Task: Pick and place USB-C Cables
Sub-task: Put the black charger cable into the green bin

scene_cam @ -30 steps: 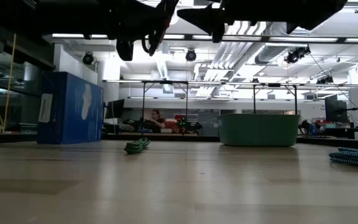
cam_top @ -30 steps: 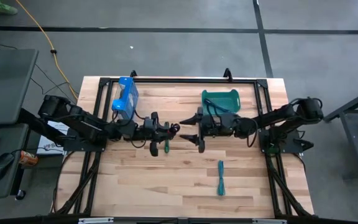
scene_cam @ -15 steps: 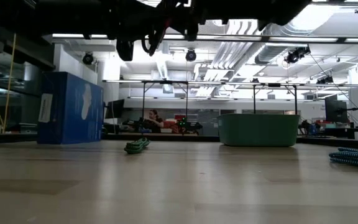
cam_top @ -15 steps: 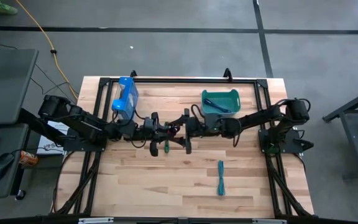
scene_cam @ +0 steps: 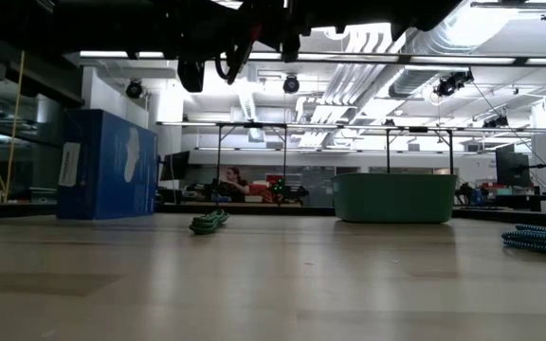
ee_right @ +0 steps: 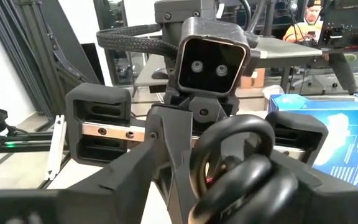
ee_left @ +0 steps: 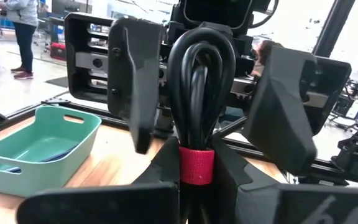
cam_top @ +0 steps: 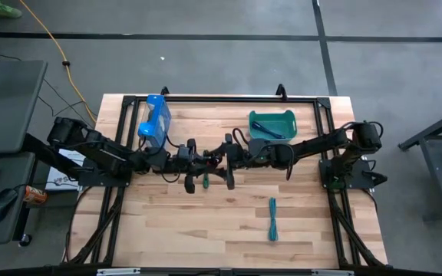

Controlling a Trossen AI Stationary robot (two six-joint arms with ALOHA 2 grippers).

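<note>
Above the middle of the pale wooden table [cam_top: 206,222], left gripper [ee_left: 194,177] clamped on the looped black cable bundle with a red band [ee_left: 197,112], jaws drawn in tight against its sides. Facing it and just beside it, right gripper [cam_top: 227,170], jaws spread wide to either side of the same loop; contact with the bundle impossible to tell. In the right wrist view, the black loop [ee_right: 244,165] close up, backed by the left arm's wrist camera and a large bright blue box [ee_right: 334,134]. From above: slim green cable bundle [cam_top: 205,181] lying on the table under the grippers, teal braided cable bundle [cam_top: 272,218] well apart toward the near edge, dark blue cable [cam_top: 269,131] inside the teal plastic bin [cam_top: 271,116]. At table height, green bundle [scene_cam: 208,222] flat near the box, grippers high overhead.
</note>
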